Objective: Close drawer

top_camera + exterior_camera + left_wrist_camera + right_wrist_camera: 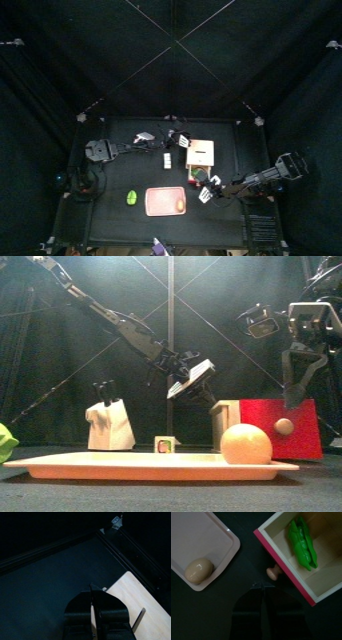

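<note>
Hovering just in front of the one round knob (272,573), the right tool (264,587) has its jaws narrow, almost together, with nothing between them and a thin gap to the knob. That knob sits on the red front (281,567) of the single drawer (328,572), which stands pulled open near the middle of the surface (107,180), beside the tray. One green pea pod (303,542) lies inside along its length. To one side of the tool lies one pink tray (211,537) carrying one egg (198,569). A strip of bare dark surface runs between the tray's rim and the red front, and this tool hangs over it.

The left tool (97,590) looks closed and empty, hanging by the long edge of the drawer's pale wooden top (143,607), with open surface beyond it up to the far rail. One white object (110,426) and one small block (164,444) stand behind the tray, well apart from the drawer.
</note>
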`<action>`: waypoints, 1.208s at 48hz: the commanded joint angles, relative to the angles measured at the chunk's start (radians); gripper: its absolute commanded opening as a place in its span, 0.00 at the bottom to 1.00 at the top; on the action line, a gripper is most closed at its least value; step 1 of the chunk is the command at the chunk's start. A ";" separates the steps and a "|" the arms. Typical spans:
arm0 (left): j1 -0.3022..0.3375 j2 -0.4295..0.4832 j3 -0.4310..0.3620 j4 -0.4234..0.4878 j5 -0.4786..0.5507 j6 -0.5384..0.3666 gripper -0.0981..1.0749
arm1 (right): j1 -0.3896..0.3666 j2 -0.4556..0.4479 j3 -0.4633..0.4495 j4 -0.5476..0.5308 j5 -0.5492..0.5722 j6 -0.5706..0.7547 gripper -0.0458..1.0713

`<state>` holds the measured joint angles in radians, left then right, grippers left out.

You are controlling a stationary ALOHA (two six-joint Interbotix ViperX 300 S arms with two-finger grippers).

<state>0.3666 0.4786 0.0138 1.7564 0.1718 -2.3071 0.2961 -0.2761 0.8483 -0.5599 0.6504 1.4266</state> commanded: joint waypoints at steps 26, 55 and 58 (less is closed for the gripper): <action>0.003 -0.012 -0.018 -0.005 -0.044 0.002 0.34 | -0.075 0.000 -0.006 -0.014 -0.002 -0.008 0.27; 0.003 -0.014 -0.005 -0.005 -0.046 0.002 0.34 | -0.179 0.000 0.011 -0.078 -0.003 0.000 0.27; 0.003 -0.014 -0.005 -0.005 -0.046 0.002 0.34 | -0.192 0.000 0.009 -0.092 -0.005 0.000 0.27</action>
<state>0.3712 0.4832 0.0230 1.7503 0.1243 -2.3071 0.1396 -0.2654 0.8652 -0.6289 0.6458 1.4251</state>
